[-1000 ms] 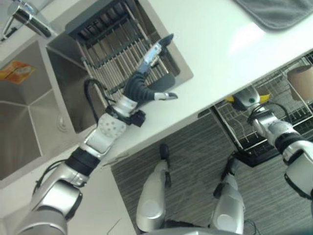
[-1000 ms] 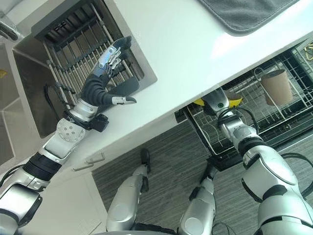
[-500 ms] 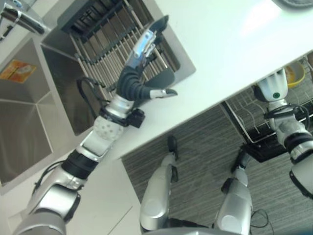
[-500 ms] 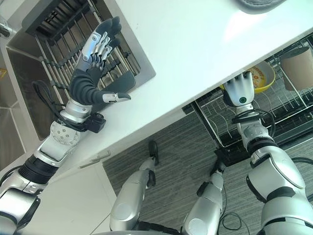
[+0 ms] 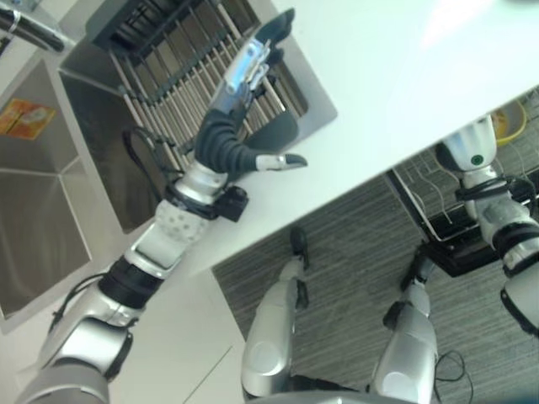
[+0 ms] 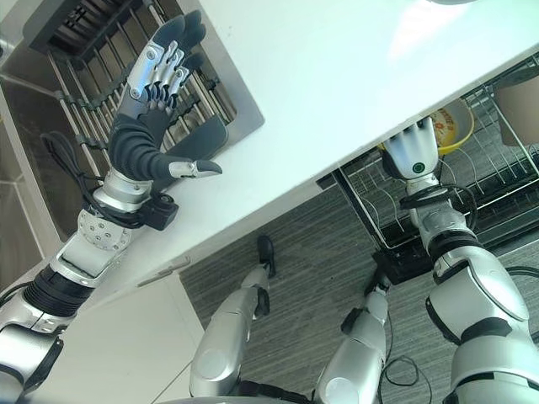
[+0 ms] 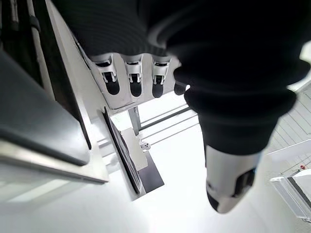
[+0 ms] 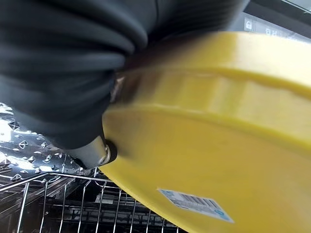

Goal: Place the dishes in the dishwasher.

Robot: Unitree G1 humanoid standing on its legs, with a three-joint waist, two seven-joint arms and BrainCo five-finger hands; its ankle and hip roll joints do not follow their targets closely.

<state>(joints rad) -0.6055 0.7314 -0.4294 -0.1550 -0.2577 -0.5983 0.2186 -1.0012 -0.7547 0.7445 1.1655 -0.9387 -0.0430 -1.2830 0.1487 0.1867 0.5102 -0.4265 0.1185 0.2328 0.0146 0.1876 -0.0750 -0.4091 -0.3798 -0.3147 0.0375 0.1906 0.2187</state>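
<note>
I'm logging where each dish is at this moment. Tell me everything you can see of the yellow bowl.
The yellow bowl is round, glossy and looks like plastic, with a stepped rim and a barcode sticker on its outside. It is tilted, over the dishwasher's wire rack under the counter edge. The right hand holds it, the dark cover and a finger pressed against its wall; whether it touches the rack is unclear.

A white countertop runs across the scene, bright with glare near its far edge. A steel sink is sunk into its left end, with a faucet at the far corner and a slatted metal rack lying over the basin beside it. White cabinet fronts stand below the counter's near edge, and the floor is grey streaked planking.
</note>
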